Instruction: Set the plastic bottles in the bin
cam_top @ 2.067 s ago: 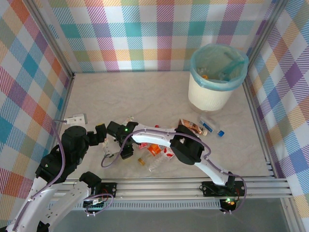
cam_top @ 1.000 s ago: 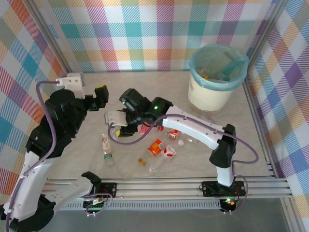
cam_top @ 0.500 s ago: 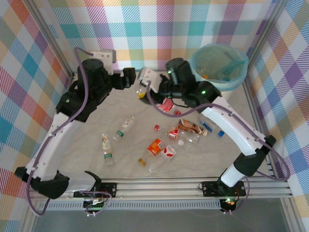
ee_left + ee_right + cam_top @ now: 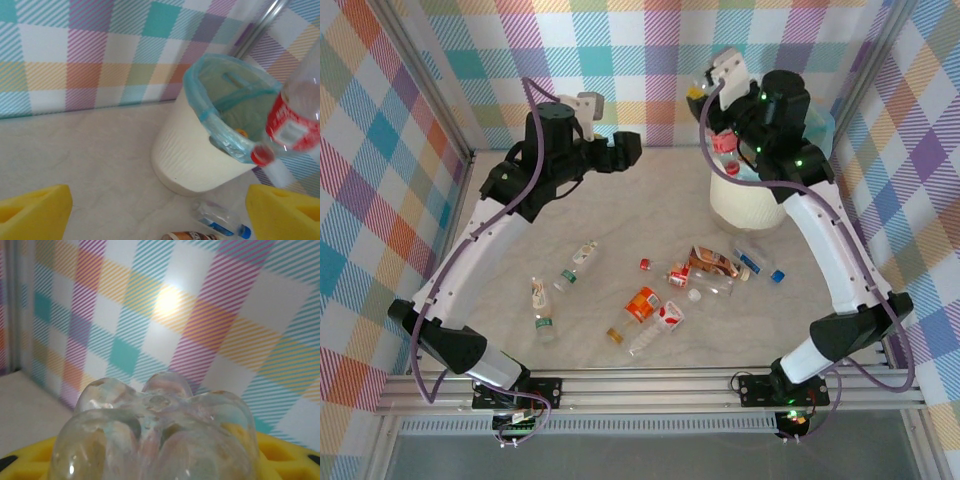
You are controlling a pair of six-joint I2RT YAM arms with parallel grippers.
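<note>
Raised since half a second ago: right claw (image 4: pixel 708 100), clenched on red-labelled bottle (image 4: pixel 724 143), cap down, bin (image 4: pixel 750 205) rim just beneath, likely poised for dropping. Left claw (image 4: pixel 625 150), released, empty, facing bin. Loose bottles (image 4: pixel 660 300) well below, on table (image 4: pixel 620 215).

Robot lab cell, plaid walls (image 4: pixel 620 60), aluminium frame (image 4: pixel 650 380)

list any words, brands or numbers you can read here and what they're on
No text can be read.
Red-label bottle held near the bin: white patch on the label, print blurred.
Orange bottle, green-label bottle and the other bottles on the table: labels too small to read.
</note>
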